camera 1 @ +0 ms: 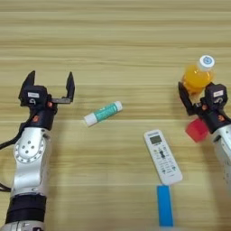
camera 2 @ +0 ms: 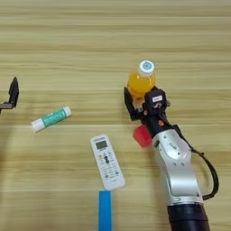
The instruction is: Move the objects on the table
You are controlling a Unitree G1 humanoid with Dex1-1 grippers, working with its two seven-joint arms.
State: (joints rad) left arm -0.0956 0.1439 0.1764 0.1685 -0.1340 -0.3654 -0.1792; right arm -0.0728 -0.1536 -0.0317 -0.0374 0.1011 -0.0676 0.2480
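Blue strip (camera 2: 104,210) just below remote (camera 2: 107,161) | tube (camera 1: 103,113) up-left of remote | cube (camera 2: 142,136) right of remote | right hand (camera 2: 136,103) at bottle (camera 2: 141,80), grip unclear | left hand (camera 1: 49,85) spread, far left above worktop (camera 1: 113,40)

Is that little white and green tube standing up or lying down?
Lying down. The tube rests on its side on the table, tilted, one end toward the open left pincer.

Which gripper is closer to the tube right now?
Left. The left gripper sits open just left of the tube, a short gap away. The right gripper is far off to its right, at the orange bottle.
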